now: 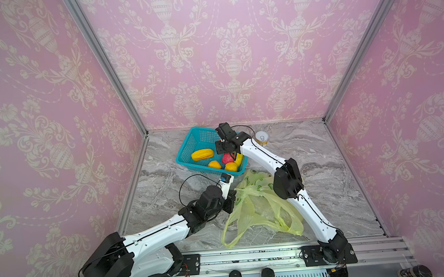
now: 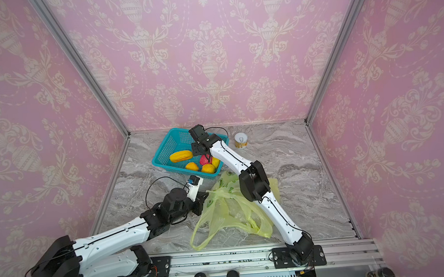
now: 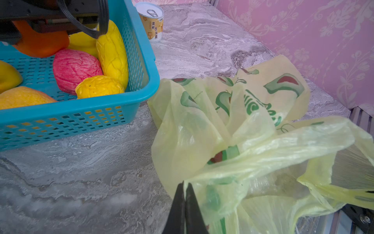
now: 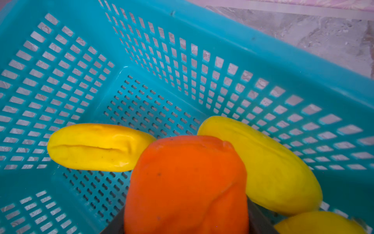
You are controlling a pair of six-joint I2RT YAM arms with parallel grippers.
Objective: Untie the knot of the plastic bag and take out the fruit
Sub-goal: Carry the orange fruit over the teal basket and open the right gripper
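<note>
Marble tabletop [image 1: 337,163]; low left arm's [image 1: 158,233] jaws tight on bag [image 1: 250,209]; outstretched right arm's [image 1: 265,155] opening around orange fruit [image 4: 186,182].

1. right gripper [image 4: 187,221]: only dark slivers of its fingers [image 4: 260,218] show either side of the orange fruit [image 4: 186,182], which is cut by the frame edge; gripping or merely flanking, cannot tell
2. both top views: the same gripper is masked by its own wrist, and the basket [image 1: 185,144] corner beneath is covered too
3. left gripper [image 3: 185,185]: fingers pressed together on a fold of the plastic bag [image 3: 202,131], their bases cut off by the frame edge
4. knot: not discernible among the crumpled folds
5. bag interior: contents unreadable through the plastic; part lies under the right arm [image 1: 288,180]
6. can [image 1: 263,137]: partly behind that arm in a top view, label readable only in the left wrist view
</note>
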